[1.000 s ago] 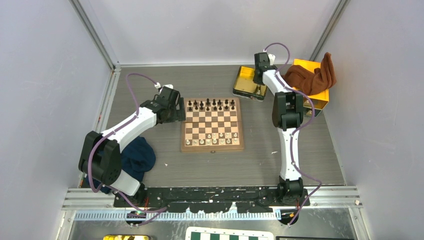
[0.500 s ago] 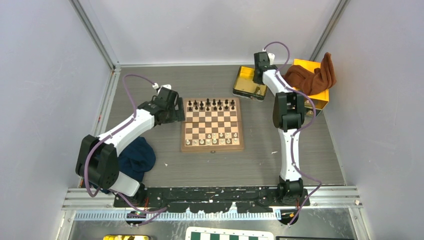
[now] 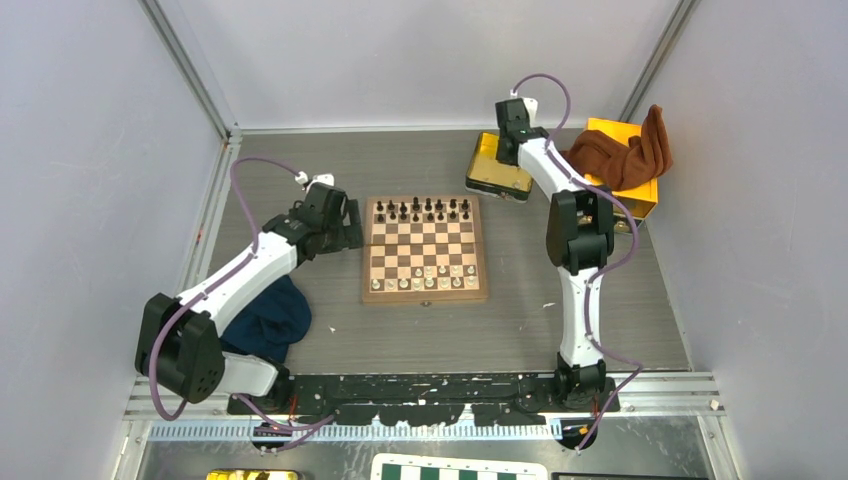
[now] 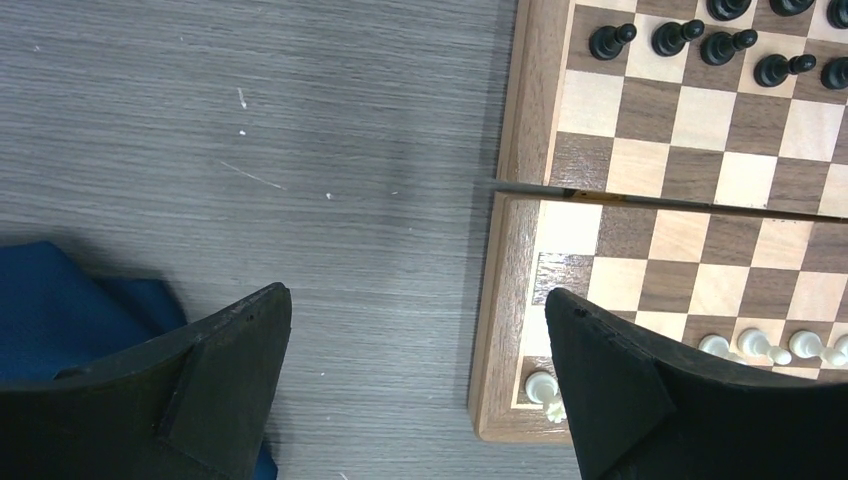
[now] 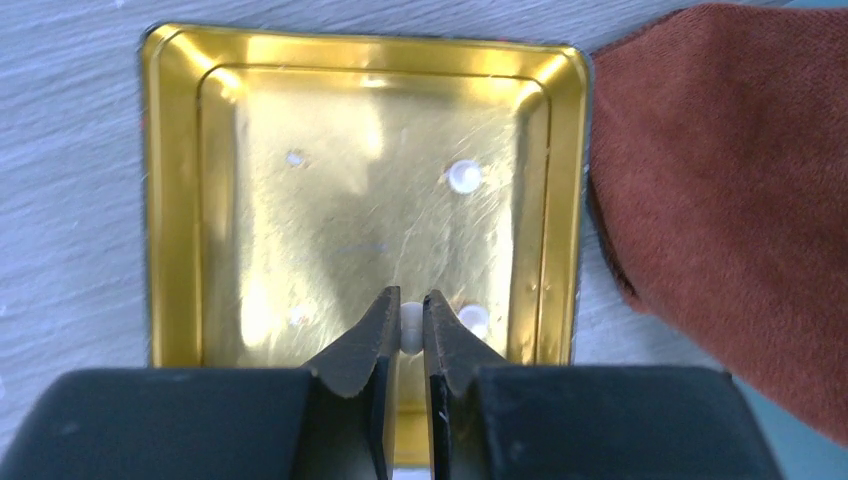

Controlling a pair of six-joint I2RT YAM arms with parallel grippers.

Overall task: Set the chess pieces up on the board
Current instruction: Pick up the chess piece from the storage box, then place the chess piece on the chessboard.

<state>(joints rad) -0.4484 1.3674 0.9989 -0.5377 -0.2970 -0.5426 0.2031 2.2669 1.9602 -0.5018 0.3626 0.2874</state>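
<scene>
L tool (image 4: 415,300) is wide open w/ nothing btwn its fingers. It hangs over bare desk (image 4: 300,150) just beside the board's (image 4: 505,300) left border, centre-left in the top view. A blue cloth (image 4: 60,310) sits lower left in the L wrist view, partly behind one finger.

The board lies mid-frame in the top view, w/ dark pieces (image 3: 425,210) in rows along its top edge and white pieces (image 3: 425,278) in rows along its bottom edge.

R tool (image 5: 410,300) is over the tray (image 5: 170,200), upper right in the top view, closed on a white piece (image 5: 411,322) pinched btwn its tips. Two loose pieces (image 5: 463,177) also lie in the tray, one upper right of its centre, one just right of the tips. A brown cloth (image 5: 730,200) fills the right side of the R wrist view, just beside the tray's right rim.
</scene>
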